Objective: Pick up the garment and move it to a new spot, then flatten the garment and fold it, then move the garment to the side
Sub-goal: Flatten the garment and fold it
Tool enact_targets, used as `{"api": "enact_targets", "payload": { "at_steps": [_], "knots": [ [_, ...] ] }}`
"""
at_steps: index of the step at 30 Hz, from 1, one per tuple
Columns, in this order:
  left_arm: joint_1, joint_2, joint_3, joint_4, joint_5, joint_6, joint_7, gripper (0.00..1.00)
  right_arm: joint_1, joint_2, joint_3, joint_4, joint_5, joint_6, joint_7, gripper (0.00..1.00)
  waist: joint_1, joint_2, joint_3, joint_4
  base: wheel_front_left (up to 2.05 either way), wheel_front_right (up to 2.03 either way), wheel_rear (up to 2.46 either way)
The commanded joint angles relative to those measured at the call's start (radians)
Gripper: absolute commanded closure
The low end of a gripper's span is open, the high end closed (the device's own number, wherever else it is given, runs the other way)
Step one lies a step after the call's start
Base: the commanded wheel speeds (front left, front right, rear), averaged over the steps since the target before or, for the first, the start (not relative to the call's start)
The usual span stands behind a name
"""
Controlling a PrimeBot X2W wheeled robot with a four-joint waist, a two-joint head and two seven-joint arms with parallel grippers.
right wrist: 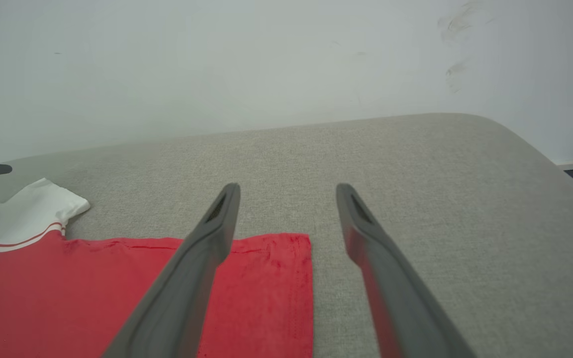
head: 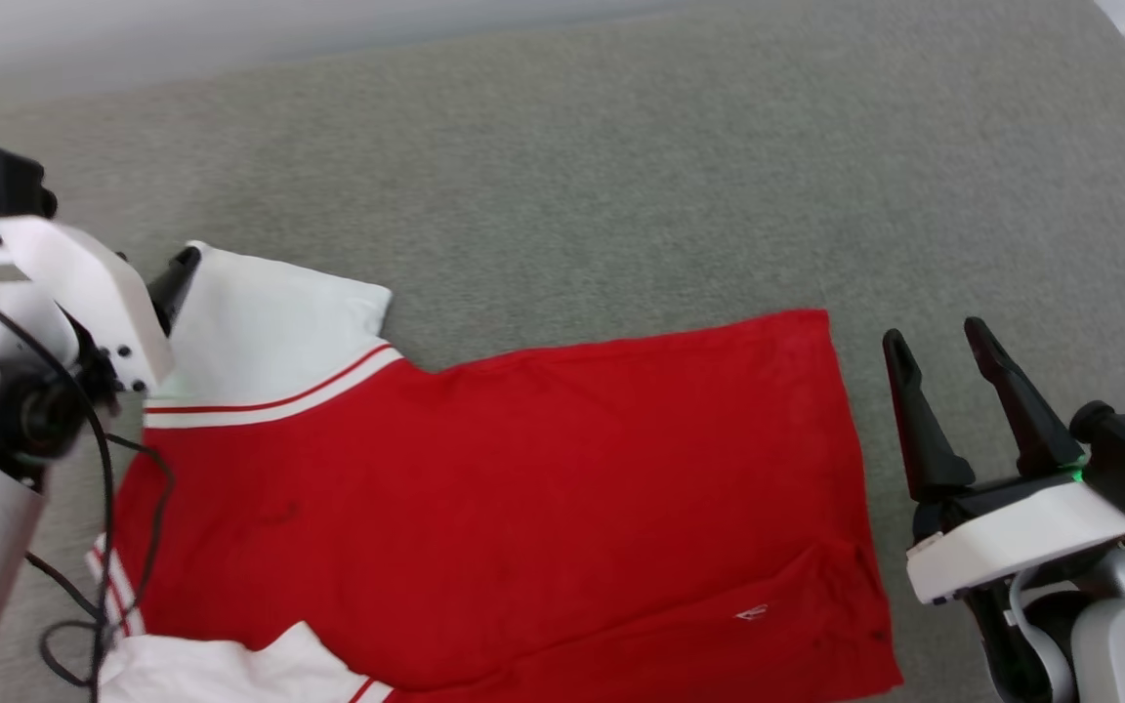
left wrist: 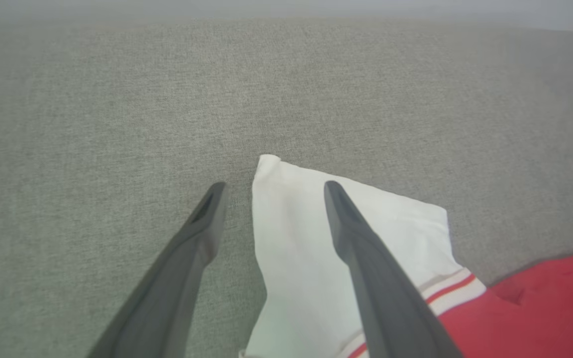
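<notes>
The garment (head: 504,488) lies spread flat on the grey cushion, red body with white sleeves and striped trim; no lettering shows on the upper side. Its far white sleeve (head: 270,332) points up-left, and its hem edge faces right. My left gripper (left wrist: 274,185) hovers open over that sleeve (left wrist: 296,258), one finger on each side of the sleeve's left edge; in the head view one dark finger (head: 177,278) shows beside the sleeve. My right gripper (head: 933,331) stands open just right of the hem, nothing between its fingers; its wrist view shows the garment's (right wrist: 92,288) far hem corner to the right of the left finger (right wrist: 202,248).
The grey upholstered surface (head: 621,195) stretches well beyond the garment to the back and right, with a rounded far-right corner (right wrist: 505,134). A white wall (right wrist: 217,64) stands behind it. A black cable (head: 108,508) from my left arm hangs over the garment's collar side.
</notes>
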Motion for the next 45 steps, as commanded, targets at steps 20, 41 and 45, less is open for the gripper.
{"api": "enact_targets", "payload": {
  "at_steps": [20, 41, 45],
  "knots": [
    [-0.118, 0.057, -0.094, 0.112, -0.028, 0.014, 0.386, 1.00, -0.088, -0.008, 0.017, 0.144, 0.090, -0.001, 0.010, 0.00, -0.0003, 0.0000, 0.113, -0.108, 0.00, 0.00, 0.00],
    [-0.222, -0.023, -0.096, -0.020, 0.008, -0.007, 0.257, 1.00, -0.421, -0.245, 0.199, 0.431, 0.329, -0.001, 0.552, 0.00, -0.0003, 0.0000, 0.111, 0.057, 0.00, 0.00, 0.00],
    [-0.214, -0.025, -0.096, -0.026, 0.002, -0.014, 0.246, 1.00, -0.436, -0.244, 0.273, 0.495, 0.357, -0.001, 0.611, 0.00, -0.0003, 0.0000, 0.118, 0.069, 0.00, 0.00, 0.00]
  ]
}}
